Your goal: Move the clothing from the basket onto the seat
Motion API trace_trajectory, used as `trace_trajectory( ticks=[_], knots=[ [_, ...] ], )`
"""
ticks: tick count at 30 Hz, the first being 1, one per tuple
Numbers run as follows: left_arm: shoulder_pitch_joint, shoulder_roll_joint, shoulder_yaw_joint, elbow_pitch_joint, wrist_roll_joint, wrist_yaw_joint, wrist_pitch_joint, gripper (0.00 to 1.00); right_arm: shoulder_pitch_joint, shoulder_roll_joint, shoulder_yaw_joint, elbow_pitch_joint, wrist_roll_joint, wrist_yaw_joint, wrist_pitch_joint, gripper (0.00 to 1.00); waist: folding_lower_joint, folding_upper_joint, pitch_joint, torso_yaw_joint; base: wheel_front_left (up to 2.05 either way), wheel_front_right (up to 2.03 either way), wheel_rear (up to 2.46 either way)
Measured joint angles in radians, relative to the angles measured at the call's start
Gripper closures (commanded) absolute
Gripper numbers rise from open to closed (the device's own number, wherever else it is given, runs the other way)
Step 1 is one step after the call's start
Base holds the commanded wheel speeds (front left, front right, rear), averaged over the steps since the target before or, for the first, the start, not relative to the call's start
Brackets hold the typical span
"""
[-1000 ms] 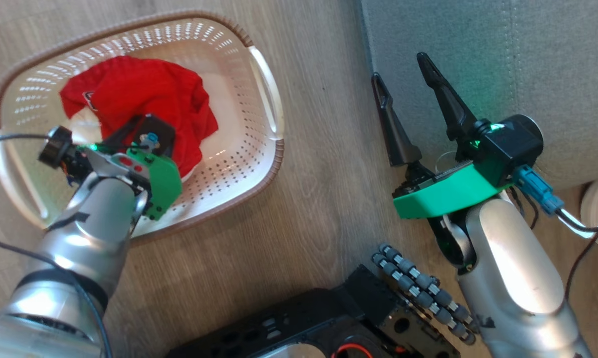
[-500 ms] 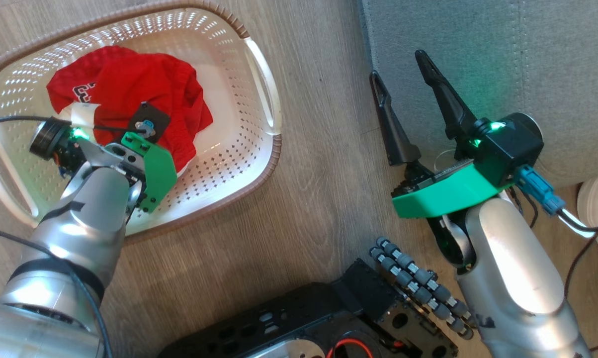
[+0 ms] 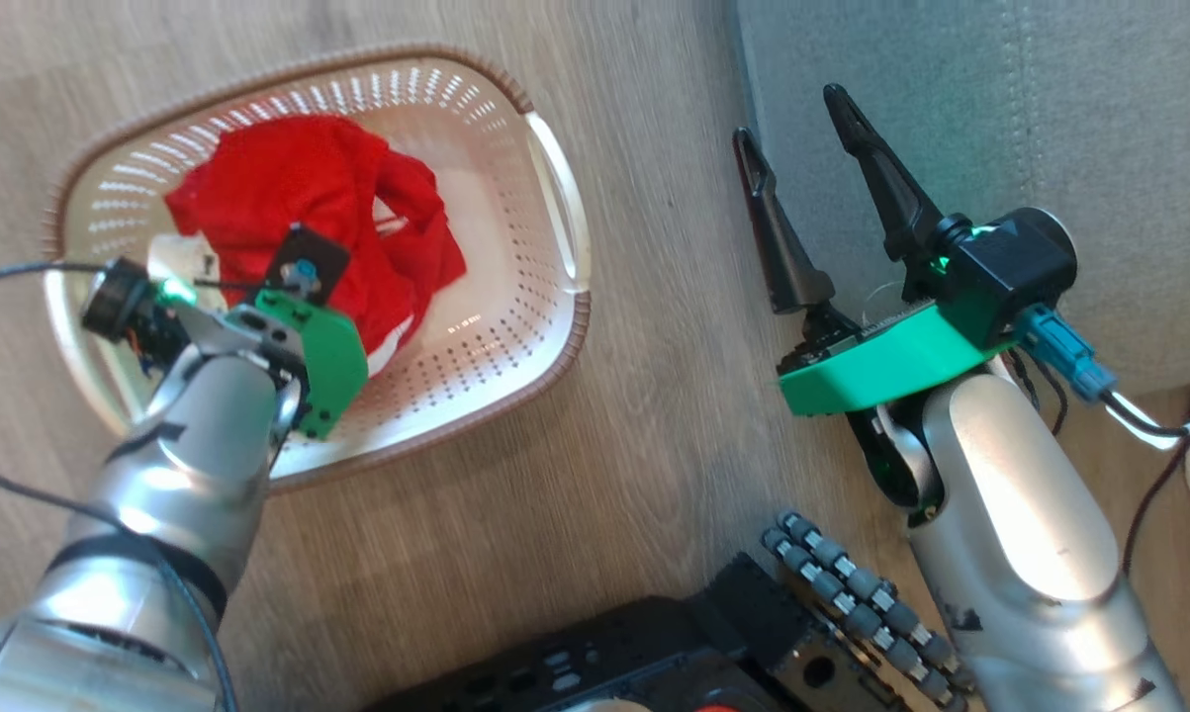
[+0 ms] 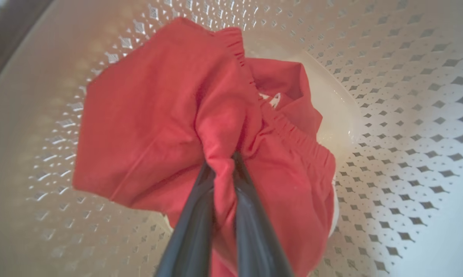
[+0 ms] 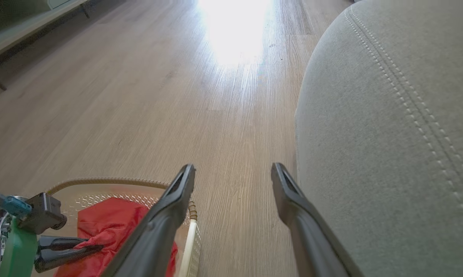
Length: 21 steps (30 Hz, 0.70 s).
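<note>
Left wrist view: left pincer (image 4: 223, 163) clamped on a fold of the red clothing (image 4: 146, 127), which lies bunched inside the basket (image 4: 408, 115). Head view: right pincer (image 3: 787, 114) spread wide, holding nothing, at the edge of the seat (image 3: 1050, 99), over the wood floor (image 3: 654, 415).

Head view: high up, looking steeply down on the pale wooden plank floor (image 3: 654, 445)
Left wrist view: very near, facing along the left gripper (image 4: 224, 163) down into the cream-white perforated plastic basket (image 4: 408, 115)
Right wrist view: low, facing slantwise down over the floor past the right gripper (image 5: 233, 167), with the grey-green upholstered seat cushion (image 5: 389, 134) right of its fingers
Shared: the bright red fabric clothing (image 4: 146, 115) and the basket, in all three views
</note>
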Motion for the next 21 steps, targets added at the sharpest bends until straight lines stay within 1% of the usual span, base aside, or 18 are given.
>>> trace_trajectory(
  ticks=[4, 6, 13, 15, 16, 17, 21],
  knots=[
    [0.052, -0.009, 0.014, -0.014, -0.03, 0.015, -0.007, 1.0, 0.0, 0.0, -0.004, 0.027, 0.002, 0.0, 0.0, 0.0, 0.0, 0.0, -0.057, 0.021, 0.0, 0.0, 0.0],
    [0.083, -0.014, 0.027, -0.066, -0.054, 0.018, -0.007, 1.0, 0.001, 0.0, -0.007, 0.04, 0.002, 0.0, 0.0, 0.0, 0.0, 0.0, -0.089, 0.032, 0.0, 0.0, 0.0],
    [0.216, -0.014, 0.05, -0.244, -0.082, 0.028, -0.008, 1.0, 0.012, -0.001, -0.018, 0.099, 0.0, 0.0, 0.0, 0.0, 0.0, 0.0, -0.221, 0.078, 0.0, 0.0, 0.0],
    [0.258, -0.011, 0.057, -0.303, -0.082, 0.048, -0.008, 1.0, 0.028, -0.001, -0.023, 0.113, -0.002, 0.0, 0.0, 0.0, -0.0001, 0.0001, -0.262, 0.092, 0.0, 0.0, 0.0],
    [0.258, -0.011, 0.057, -0.303, -0.082, 0.048, -0.008, 1.0, 0.028, -0.001, -0.023, 0.113, -0.002, 0.0, 0.0, 0.0, -0.0001, 0.0001, -0.262, 0.092, 0.0, 0.0, 0.0],
    [0.275, -0.008, 0.059, -0.331, -0.082, 0.059, -0.008, 1.0, 0.039, -0.001, -0.026, 0.12, -0.003, 0.0, 0.0, 0.0, -0.0001, 0.0001, -0.281, 0.099, 0.0, 0.0, 0.0],
    [0.327, -0.004, 0.065, -0.435, -0.082, 0.069, -0.008, 1.0, 0.079, -0.002, -0.044, 0.15, -0.012, 0.0, 0.0, 0.0, -0.0001, 0.0001, -0.361, 0.131, 0.0, 0.0, 0.0]
  ],
)
